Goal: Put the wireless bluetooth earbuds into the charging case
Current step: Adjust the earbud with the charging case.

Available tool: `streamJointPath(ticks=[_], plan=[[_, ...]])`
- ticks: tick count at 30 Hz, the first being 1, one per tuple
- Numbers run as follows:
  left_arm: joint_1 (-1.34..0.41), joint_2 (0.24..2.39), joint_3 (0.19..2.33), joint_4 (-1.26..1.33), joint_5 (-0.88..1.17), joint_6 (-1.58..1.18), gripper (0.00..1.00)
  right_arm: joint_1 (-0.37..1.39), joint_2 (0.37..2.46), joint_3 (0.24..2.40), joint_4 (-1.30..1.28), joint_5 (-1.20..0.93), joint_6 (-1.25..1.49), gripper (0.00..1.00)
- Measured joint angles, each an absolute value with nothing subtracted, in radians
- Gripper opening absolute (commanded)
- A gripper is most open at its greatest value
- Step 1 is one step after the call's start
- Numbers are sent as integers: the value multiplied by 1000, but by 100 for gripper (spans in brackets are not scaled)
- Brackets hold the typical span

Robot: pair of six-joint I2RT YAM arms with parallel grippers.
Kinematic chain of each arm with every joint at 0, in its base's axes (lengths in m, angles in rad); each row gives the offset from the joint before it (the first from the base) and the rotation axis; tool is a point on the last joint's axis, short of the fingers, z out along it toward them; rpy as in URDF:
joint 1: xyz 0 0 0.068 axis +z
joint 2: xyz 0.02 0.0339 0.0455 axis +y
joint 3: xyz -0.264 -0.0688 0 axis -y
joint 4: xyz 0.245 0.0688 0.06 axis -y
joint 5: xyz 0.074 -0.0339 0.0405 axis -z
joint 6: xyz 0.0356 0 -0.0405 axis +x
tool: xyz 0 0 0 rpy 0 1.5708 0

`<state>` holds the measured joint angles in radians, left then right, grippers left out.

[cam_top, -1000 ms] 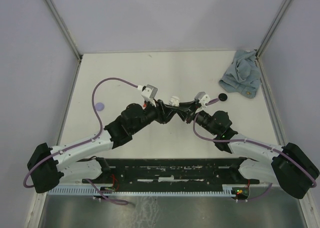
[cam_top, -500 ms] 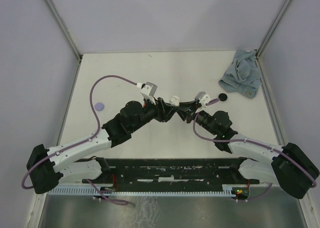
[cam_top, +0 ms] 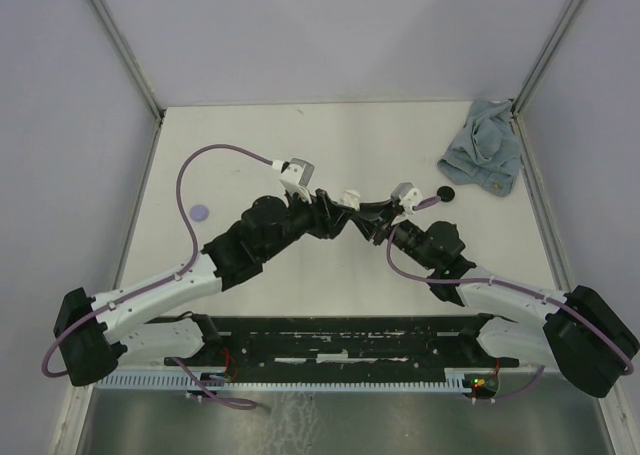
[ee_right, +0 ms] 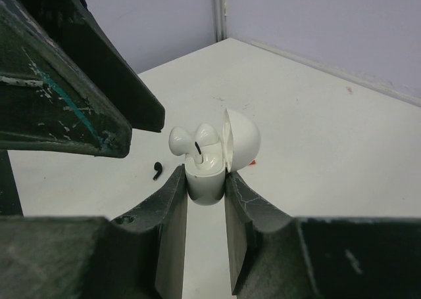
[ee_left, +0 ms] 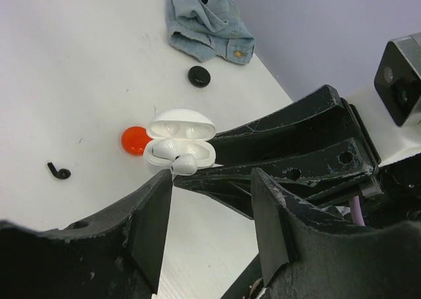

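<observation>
Now, your right end effector (ee_right: 204, 179) is clenched on the white charging case (ee_left: 179, 138), lid flipped open, with 2 white earbuds (ee_right: 191, 141) resting in it. Your left end effector (ee_left: 212, 181) hangs released just beside it, gripping nothing. A tiny black earbud (ee_left: 59, 172) lies on the worktop (ee_left: 79, 62), and a red disc (ee_left: 133, 140) shows just behind the case.

The left arm (cam_top: 255, 237) and right arm (cam_top: 432, 243) meet over the table (cam_top: 300, 145) at a white charging case (cam_top: 350, 196).

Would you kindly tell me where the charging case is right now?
The charging case is held by the right pincer at the table's middle, lid open, the left pincer close beside it.
</observation>
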<state>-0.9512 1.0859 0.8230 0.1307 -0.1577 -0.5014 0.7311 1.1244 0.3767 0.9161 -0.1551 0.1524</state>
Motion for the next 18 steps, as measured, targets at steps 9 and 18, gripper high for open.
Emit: streamJointPath(ticks=[9, 18], plan=[[-951, 1110, 859, 107, -163, -479, 59, 731, 1124, 377, 921, -155, 152, 2], [-951, 1141, 871, 99, -150, -478, 56, 731, 1110, 376, 924, -155, 152, 2]])
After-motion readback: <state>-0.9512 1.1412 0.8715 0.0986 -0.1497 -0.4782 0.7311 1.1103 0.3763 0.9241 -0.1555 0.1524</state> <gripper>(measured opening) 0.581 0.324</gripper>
